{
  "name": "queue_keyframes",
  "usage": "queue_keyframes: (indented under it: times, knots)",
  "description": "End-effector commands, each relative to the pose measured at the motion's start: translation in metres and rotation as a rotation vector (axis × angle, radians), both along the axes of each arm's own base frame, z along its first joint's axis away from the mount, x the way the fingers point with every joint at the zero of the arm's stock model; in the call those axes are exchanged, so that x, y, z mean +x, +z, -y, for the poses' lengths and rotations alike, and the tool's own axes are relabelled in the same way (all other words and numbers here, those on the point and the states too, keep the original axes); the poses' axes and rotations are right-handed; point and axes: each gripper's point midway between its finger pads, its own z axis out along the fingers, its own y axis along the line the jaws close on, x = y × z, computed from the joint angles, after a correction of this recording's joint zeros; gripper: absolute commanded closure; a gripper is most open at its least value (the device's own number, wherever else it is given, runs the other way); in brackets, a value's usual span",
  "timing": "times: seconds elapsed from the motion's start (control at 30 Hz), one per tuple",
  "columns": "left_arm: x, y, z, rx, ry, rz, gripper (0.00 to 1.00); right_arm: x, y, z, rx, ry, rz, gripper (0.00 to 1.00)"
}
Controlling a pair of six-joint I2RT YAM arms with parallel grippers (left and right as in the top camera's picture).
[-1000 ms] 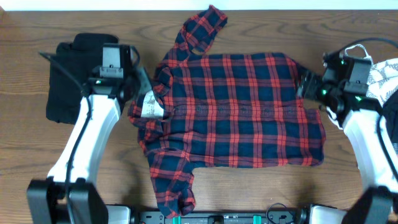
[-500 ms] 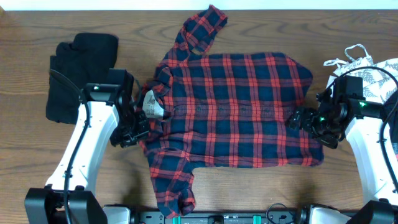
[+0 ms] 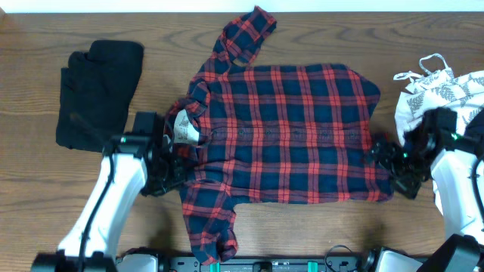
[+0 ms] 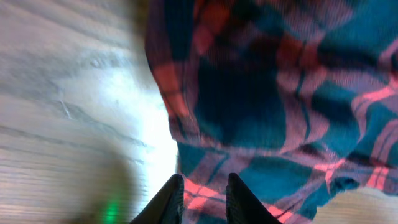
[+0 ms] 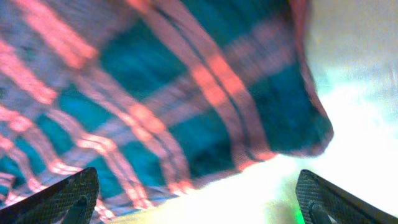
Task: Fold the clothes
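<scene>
The red-and-navy plaid shirt [image 3: 287, 136] lies spread flat on the table, collar to the left, with its white neck label [image 3: 184, 128] showing. My left gripper [image 3: 175, 168] is low at the shirt's left edge, just below the label. In the left wrist view its fingers [image 4: 202, 199] stand close together with plaid cloth [image 4: 267, 106] between them. My right gripper [image 3: 386, 162] is at the shirt's right hem. In the right wrist view its fingers [image 5: 199, 199] are wide apart over the hem corner [image 5: 155, 93] and hold nothing.
A black garment [image 3: 98, 94] lies folded at the far left. A white leaf-print garment [image 3: 446, 94] lies at the right edge, close to my right arm. One sleeve points to the table's back edge, the other to the front edge. The wooden table [image 3: 45, 196] shows around them.
Both arms have moved toward the front of the table and come down. The left went from the collar to the shirt's lower left edge. The right went to the lower right hem.
</scene>
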Motion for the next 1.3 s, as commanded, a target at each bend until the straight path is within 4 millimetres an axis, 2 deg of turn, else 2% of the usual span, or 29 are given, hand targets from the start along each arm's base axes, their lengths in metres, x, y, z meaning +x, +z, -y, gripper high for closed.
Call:
queue_keyframes:
  times: [0.0, 0.07, 0.2, 0.47, 0.63, 0.77, 0.9, 1.27]
  knots:
    - [-0.003, 0.004, 0.019, -0.117, -0.019, 0.042, 0.75, -0.009, -0.007, -0.008, 0.067, -0.028, 0.016, 0.01]
    - [-0.003, 0.006, 0.028, -0.168, -0.038, 0.059, 0.73, -0.012, -0.011, -0.006, 0.06, -0.05, 0.029, 0.01]
    - [-0.003, 0.005, 0.027, -0.166, -0.045, 0.055, 0.72, -0.017, -0.02, 0.002, 0.054, -0.103, 0.039, 0.01]
    - [-0.008, -0.002, 0.026, -0.161, -0.034, 0.03, 0.72, -0.038, -0.051, 0.028, 0.041, -0.262, 0.031, 0.01]
    - [-0.014, -0.012, 0.022, -0.138, 0.04, -0.005, 0.71, -0.038, -0.051, 0.04, 0.018, -0.296, 0.045, 0.01]
    - [-0.017, -0.02, 0.009, -0.062, 0.122, -0.031, 0.71, -0.035, -0.051, 0.044, -0.004, -0.277, 0.066, 0.01]
    - [-0.01, -0.02, 0.009, -0.061, 0.128, -0.003, 0.68, -0.036, -0.051, 0.043, -0.005, -0.257, 0.065, 0.03]
    - [-0.016, -0.029, -0.004, 0.017, 0.159, -0.045, 0.66, -0.037, -0.051, 0.038, 0.02, -0.253, 0.062, 0.03]
